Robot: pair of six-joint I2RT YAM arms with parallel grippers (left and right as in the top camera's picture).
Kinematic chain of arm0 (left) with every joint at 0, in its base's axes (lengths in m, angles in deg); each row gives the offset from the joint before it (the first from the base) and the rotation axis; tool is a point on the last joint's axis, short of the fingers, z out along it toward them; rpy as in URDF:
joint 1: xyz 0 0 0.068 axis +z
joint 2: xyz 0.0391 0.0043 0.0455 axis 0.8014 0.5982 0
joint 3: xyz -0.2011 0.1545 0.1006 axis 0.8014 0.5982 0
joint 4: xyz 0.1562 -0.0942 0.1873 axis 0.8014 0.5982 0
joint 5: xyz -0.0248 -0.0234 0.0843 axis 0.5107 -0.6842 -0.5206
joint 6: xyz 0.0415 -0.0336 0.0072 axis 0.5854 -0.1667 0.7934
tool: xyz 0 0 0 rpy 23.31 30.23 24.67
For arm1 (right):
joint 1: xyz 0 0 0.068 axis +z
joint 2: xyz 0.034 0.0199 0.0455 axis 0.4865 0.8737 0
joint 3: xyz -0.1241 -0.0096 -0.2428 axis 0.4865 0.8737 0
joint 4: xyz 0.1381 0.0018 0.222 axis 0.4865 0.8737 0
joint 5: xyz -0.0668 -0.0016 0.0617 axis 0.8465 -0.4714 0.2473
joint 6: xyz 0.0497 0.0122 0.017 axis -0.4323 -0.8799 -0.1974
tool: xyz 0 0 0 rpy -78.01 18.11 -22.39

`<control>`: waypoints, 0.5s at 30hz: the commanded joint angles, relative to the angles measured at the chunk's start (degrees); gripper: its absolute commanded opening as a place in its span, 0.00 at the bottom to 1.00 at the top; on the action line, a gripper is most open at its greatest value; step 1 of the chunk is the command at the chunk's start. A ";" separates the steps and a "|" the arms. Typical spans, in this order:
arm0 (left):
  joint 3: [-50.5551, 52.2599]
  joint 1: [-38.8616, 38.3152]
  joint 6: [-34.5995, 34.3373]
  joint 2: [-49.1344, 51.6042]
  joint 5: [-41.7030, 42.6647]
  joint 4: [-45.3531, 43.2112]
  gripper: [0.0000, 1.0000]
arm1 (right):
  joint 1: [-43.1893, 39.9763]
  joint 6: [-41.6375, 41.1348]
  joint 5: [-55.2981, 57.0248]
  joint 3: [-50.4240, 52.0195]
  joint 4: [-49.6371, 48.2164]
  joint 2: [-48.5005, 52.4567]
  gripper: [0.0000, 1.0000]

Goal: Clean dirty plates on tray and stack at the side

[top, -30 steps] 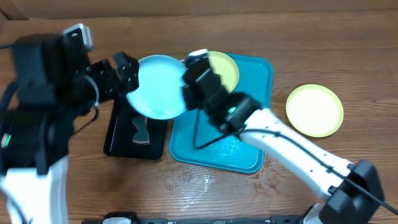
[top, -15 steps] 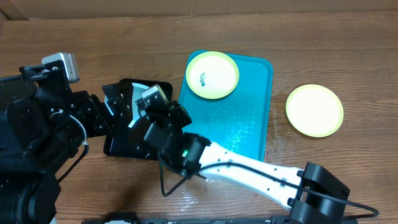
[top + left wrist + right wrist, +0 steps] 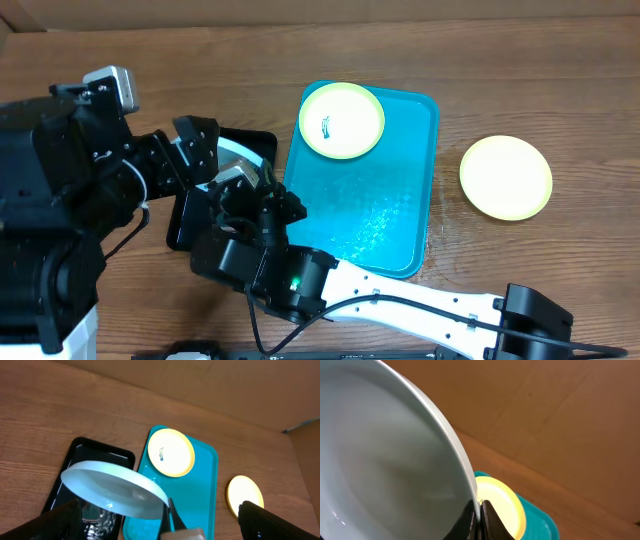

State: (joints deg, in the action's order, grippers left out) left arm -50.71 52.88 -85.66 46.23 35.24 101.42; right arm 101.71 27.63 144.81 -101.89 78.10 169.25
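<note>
Wood-grain table (image 3: 560, 70) is being recorded as the working surface, with plain brown board (image 3: 560, 420) standing behind it in the wrist views. The turquoise tray (image 3: 375, 215) is being observed lying flat at mid-table. One pale yellow-green plate (image 3: 342, 120) is being carried in its far left corner, with a small dark smudge (image 3: 326, 126) showing on its face. A second yellow-green plate (image 3: 506, 177) is being noted on the bare table to the right of the tray, well apart from it (no mark can be made out on it). The white plate (image 3: 114, 491), light blue at the rim, is being held in the air over the black tray (image 3: 92, 457), which is lying just beside the turquoise tray's left edge. In the right wrist view the plate's rim is being pinched between the right jaws, which are being shown narrow around it. The right arm (image 3: 400, 295) is being seen reaching across the near side of the table from the lower right. The left jaws are being shown spread wide at the two lower corners of the left wrist view, with nothing clamped between them. The left arm (image 3: 70, 180) is being seen at the table's left, its jaws near the held plate, though contact cannot be told.
</note>
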 commanded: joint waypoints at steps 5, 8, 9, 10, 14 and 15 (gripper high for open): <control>-1.11 0.07 4.22 1.64 0.13 -1.99 1.00 | 0.94 0.20 4.17 -0.83 -0.26 -1.88 0.04; -3.19 0.04 5.07 -0.09 -8.55 -1.84 1.00 | 0.94 0.20 4.76 -0.83 -0.17 -1.88 0.04; -3.87 0.04 5.05 -1.46 -14.62 -1.81 1.00 | 0.94 0.17 4.76 -0.83 -0.26 -1.88 0.04; -3.98 0.04 4.68 -2.71 -19.30 -1.81 1.00 | 0.92 0.15 4.74 -0.83 -0.42 -1.88 0.04; -3.96 0.04 1.40 -6.03 -29.88 -0.04 1.00 | -0.09 -0.28 4.72 -0.83 -1.88 -1.88 0.04; -3.96 0.04 1.42 -6.54 -31.08 0.46 1.00 | -0.42 -0.33 4.72 -0.83 -2.40 -1.88 0.04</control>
State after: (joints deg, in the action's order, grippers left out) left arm -52.88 52.88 -83.04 43.12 17.06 100.81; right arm 102.23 27.97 147.78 -101.89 77.38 169.25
